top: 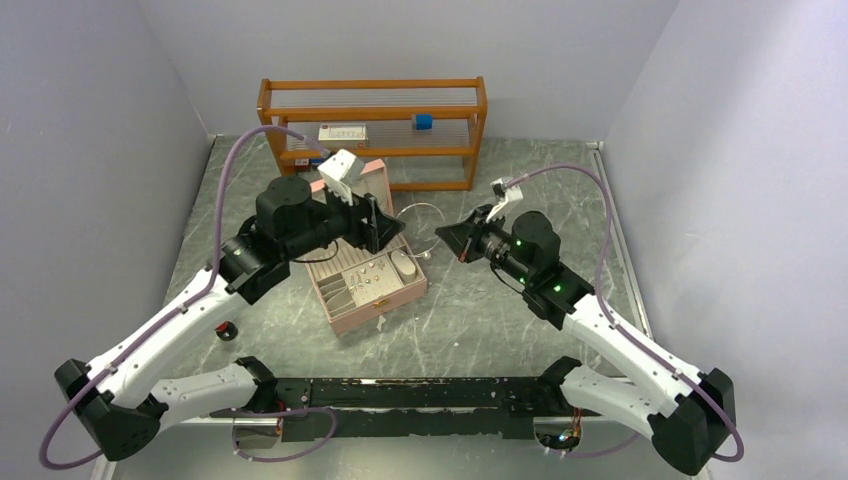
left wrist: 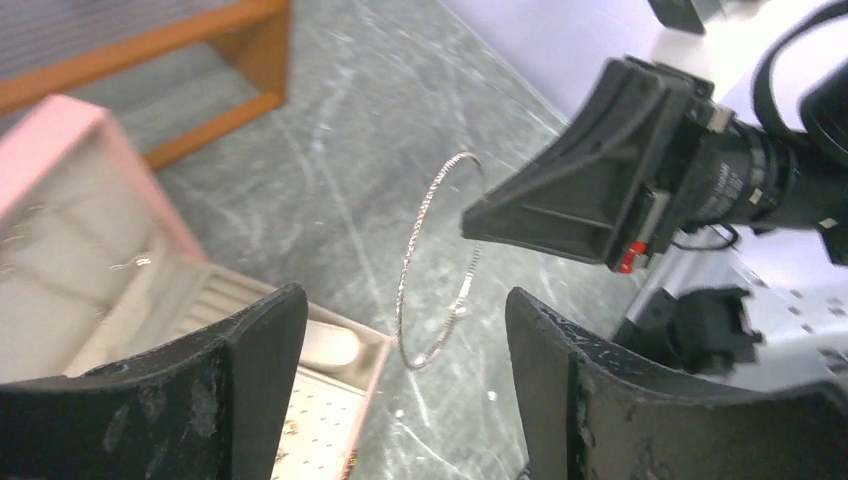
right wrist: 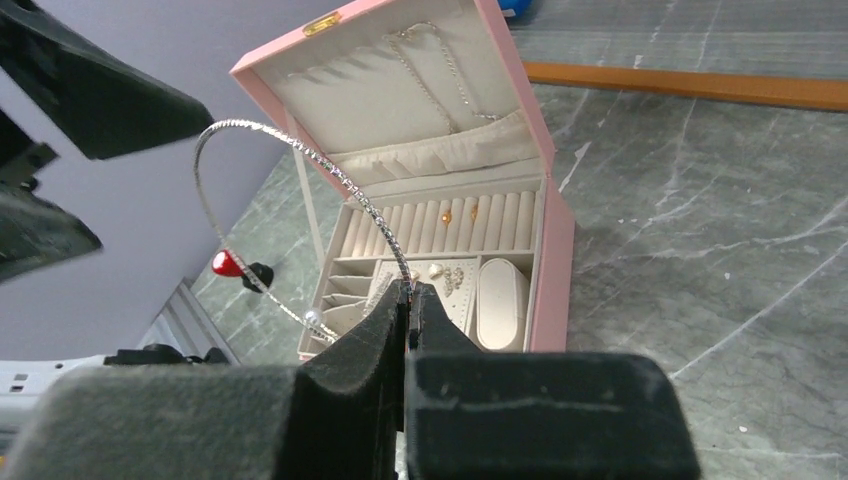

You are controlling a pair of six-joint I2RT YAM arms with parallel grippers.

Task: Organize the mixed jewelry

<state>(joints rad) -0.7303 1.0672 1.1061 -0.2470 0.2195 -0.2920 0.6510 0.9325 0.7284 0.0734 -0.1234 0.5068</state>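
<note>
A thin silver bangle (right wrist: 330,165) hangs in the air just right of the open pink jewelry box (top: 400,297). My right gripper (right wrist: 410,293) is shut on its right side. The same bangle (left wrist: 405,270) shows ahead of my left gripper (left wrist: 405,330), which stands open with nothing between its fingers, close to the right gripper (left wrist: 480,215). Small gold and silver pieces (right wrist: 447,275) lie in the box's tray, some on the ring rolls. A chain (right wrist: 440,75) hangs in the lid. In the top view the left gripper (top: 390,228) hovers over the box's back edge.
A wooden shelf (top: 375,130) stands at the back with a blue cube (top: 423,121) and a flat card on it. A small red-capped black cylinder (top: 226,330) sits on the table left of the box. Grey walls close both sides.
</note>
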